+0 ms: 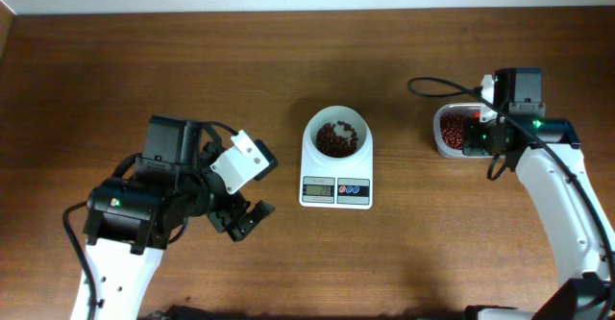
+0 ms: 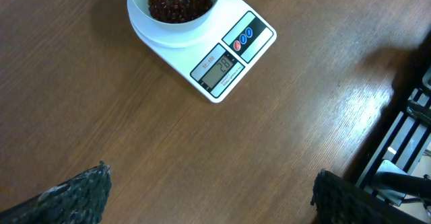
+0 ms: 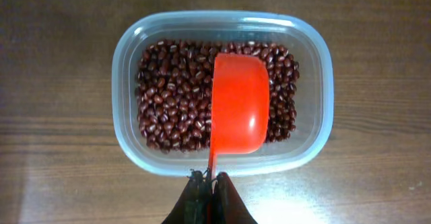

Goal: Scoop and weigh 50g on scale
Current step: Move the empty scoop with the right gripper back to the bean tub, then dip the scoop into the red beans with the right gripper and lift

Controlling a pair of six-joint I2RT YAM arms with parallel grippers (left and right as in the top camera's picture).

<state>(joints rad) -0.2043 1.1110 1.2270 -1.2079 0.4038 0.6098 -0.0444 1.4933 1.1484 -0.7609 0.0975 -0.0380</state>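
Observation:
The white scale (image 1: 336, 191) stands mid-table, and its round bowl (image 1: 336, 133) holds a small heap of dark red-brown beans (image 1: 335, 139). In the left wrist view the scale (image 2: 222, 62) lies ahead with its display lit. My left gripper (image 2: 210, 171) hovers open over bare wood, left of and nearer than the scale, its fingers (image 1: 248, 220) wide apart. My right gripper (image 3: 210, 178) is shut on the thin handle of the orange-red scoop (image 3: 240, 103). The scoop sits over the beans (image 3: 172, 103) in the clear tub (image 3: 121, 116). No beans show on the scoop's smooth face.
The clear tub (image 1: 450, 133) stands at the right, apart from the scale. A black cable (image 1: 432, 87) loops in the air behind it. The dark table edge and a black frame (image 2: 404, 136) show to the right in the left wrist view.

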